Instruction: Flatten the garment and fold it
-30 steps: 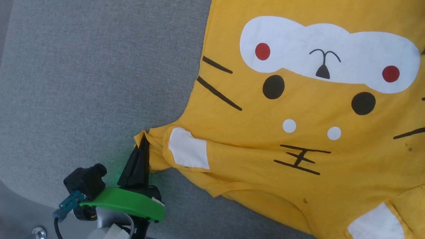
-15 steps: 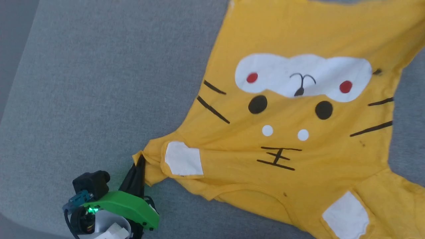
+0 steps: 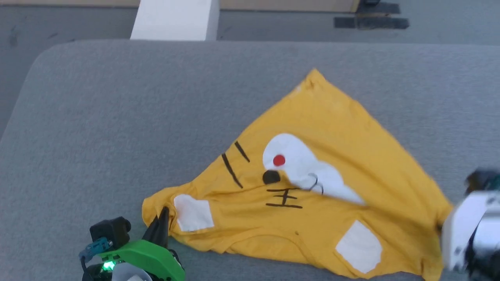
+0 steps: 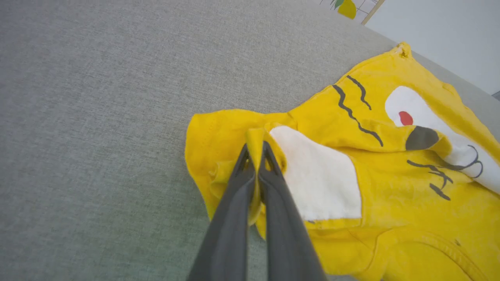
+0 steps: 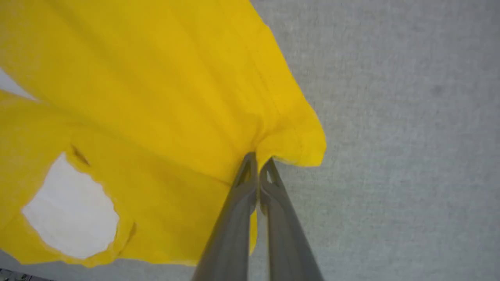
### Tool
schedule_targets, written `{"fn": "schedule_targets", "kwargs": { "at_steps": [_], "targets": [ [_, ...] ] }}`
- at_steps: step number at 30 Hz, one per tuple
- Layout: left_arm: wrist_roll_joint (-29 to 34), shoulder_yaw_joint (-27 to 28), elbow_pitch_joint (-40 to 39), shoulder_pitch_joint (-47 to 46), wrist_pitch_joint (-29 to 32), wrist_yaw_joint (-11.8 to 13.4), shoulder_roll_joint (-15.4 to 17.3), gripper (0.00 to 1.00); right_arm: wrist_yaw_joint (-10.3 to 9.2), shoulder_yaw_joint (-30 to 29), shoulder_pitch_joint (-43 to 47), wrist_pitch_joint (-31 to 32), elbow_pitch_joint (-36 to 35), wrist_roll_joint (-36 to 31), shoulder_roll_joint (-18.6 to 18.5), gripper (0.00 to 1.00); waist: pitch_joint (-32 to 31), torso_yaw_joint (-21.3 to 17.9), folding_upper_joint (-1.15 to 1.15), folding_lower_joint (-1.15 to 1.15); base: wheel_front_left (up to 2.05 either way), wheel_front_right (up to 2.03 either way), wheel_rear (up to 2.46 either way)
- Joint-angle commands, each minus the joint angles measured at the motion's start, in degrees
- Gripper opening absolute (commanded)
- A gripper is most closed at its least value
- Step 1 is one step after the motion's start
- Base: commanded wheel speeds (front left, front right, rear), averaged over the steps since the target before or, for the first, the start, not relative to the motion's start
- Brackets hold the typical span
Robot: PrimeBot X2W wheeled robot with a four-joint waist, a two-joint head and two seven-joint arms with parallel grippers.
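The shirt lay print side up on the grey counter, stretched between the two arms, with its far corner pointing toward the counter's back edge. A crease ran across the printed face, so that one red dot, one black eye and one pair of whiskers showed. The left fingers were clamped together on a bunched fold of yellow cloth at the sleeve end, just beside the white sleeve patch. A ridge of cloth was squeezed up between the tips and a little hung below them. In the head view these fingers stood at the lower left, tips touching the shirt's left corner. The right fingers were pressed shut on the opposite edge, where the cloth puckered into the tips. A small flap stood out to the right of them in the wrist view, and the rest spread away to the left, with a second patch low down. The right arm's pale wrist showed blurred at the head view's right edge, against the shirt's right corner. Whether that corner was lifted off the counter could not be told.
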Motion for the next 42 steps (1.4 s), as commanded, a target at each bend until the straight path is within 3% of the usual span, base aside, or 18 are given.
{"fn": "schedule_targets", "kwargs": {
  "at_steps": [1, 6, 7, 13, 18, 23, 32, 37, 42],
  "targets": [
    [-0.3, 0.0, 0.2, 0.6, 0.0, 0.2, 0.2, 0.00, -0.08, 0.5, 2.9, 0.6, 0.2, 0.0, 1.6, 0.00, -4.6, -4.6, 0.00, 0.00, 0.00, 0.00, 0.00],
    [-0.7, 0.2, 0.9, 1.9, -0.4, 0.6, 0.1, 0.00, -0.08, 1.7, 8.7, -0.2, 3.9, 1.3, 7.9, 0.00, -5.7, -6.0, 0.00, 0.00, 0.00, 0.00, 0.00],
    [-1.1, 0.4, 1.1, 2.6, -0.5, 0.8, 0.1, 0.00, -0.08, 0.7, 8.9, -4.1, 4.7, 1.9, 9.4, 1.00, -6.3, -6.5, 0.00, 0.00, 0.00, 0.00, 0.00],
    [-1.3, 0.6, 0.9, 3.1, -0.5, 1.2, 0.5, 0.00, -0.08, -1.2, 7.3, -14.4, -1.8, 6.9, 9.8, 1.00, -7.2, -6.5, 0.00, 0.00, 0.00, 0.00, 0.00],
    [-1.2, 0.7, 0.5, 3.1, -0.3, 1.5, 0.9, 0.00, -0.08, 0.9, 5.1, -25.4, -8.0, 9.3, 6.9, 1.00, -7.2, -6.1, 0.00, 0.00, 0.00, 0.00, 0.00],
    [-0.9, 0.3, -0.3, 2.3, -0.1, 1.5, 1.1, 0.00, -0.08, 4.3, -0.5, -32.5, -7.5, 9.1, 3.7, 1.00, -5.7, -4.5, 0.00, 0.00, 0.00, 0.00, 0.00],
    [0.2, -2.3, -2.6, -1.9, -0.5, 0.9, -0.2, 0.00, -0.08, 9.3, -21.4, -30.7, 8.4, 8.4, 1.4, 1.00, 2.2, 2.9, 0.00, 0.00, 0.00, 0.00, 0.00],
    [1.1, -3.7, -3.4, -4.4, -1.6, 0.4, -1.2, 0.00, -0.08, 14.2, -32.6, -25.9, 18.7, 4.0, -1.9, 1.00, 7.1, 7.8, 0.00, 0.00, 0.00, 0.00, 0.00],
    [1.1, -4.9, -4.3, -6.0, -2.8, -0.5, -2.0, 0.00, -0.08, 20.8, -41.8, -17.3, 28.6, -1.0, -4.6, 1.00, 11.1, 11.8, 0.00, 0.00, 0.00, 0.00, 0.00]
  ]
}}
